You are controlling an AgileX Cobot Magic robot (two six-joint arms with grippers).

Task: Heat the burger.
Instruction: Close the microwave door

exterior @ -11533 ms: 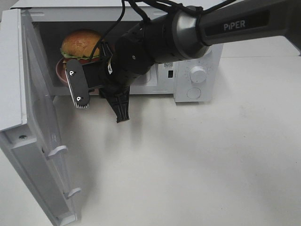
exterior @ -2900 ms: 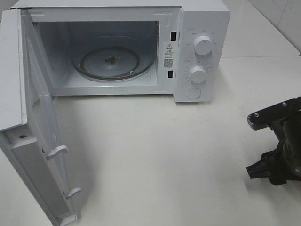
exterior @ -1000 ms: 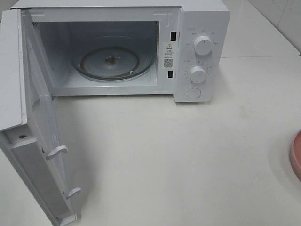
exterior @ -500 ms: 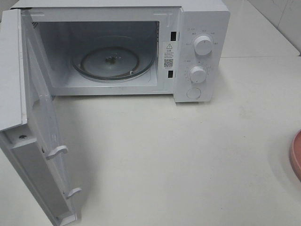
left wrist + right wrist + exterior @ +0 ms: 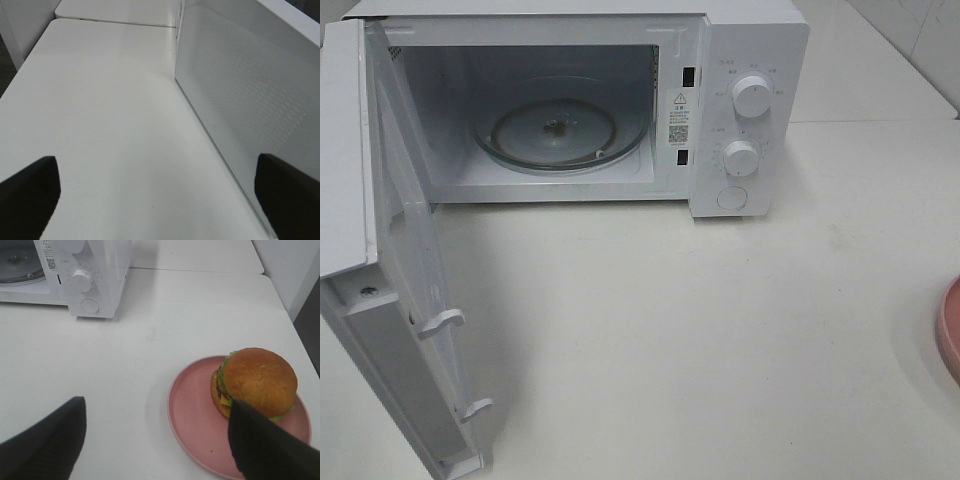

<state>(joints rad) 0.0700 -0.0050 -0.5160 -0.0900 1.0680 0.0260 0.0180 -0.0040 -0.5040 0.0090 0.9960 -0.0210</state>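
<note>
Two grippers, both spread and empty. Left gripper (image 5: 155,192): jaws wide apart over bare table, beside the perforated side of the microwave door (image 5: 250,105). Right gripper (image 5: 157,440): jaws open, hanging above the table near the plate, gripping nothing.

Burger (image 5: 255,382) sits on the pink plate (image 5: 195,425), toward the plate's 2 o'clock side in the right wrist view, well apart from the microwave (image 5: 95,275). In the high view only a sliver of plate (image 5: 952,330) shows at the 3 o'clock edge; the burger itself is out of that frame.

Microwave (image 5: 740,40) stands open, door (image 5: 380,300) swung out toward 8 o'clock, glass turntable (image 5: 555,130) bare. Judgement: the burger is outside the oven and the door is not shut, so heating cannot be confirmed from this state.

Risks:
- Burger is tall and stacked; a tilted or one-sided lift of the plate could slide or topple it.
- Plate rim is thin; a shallow pinch may slip.
- Plate lies near the table's edge; a nudge could push it off.
- Open door juts into the left arm's space; contact is possible.
</note>
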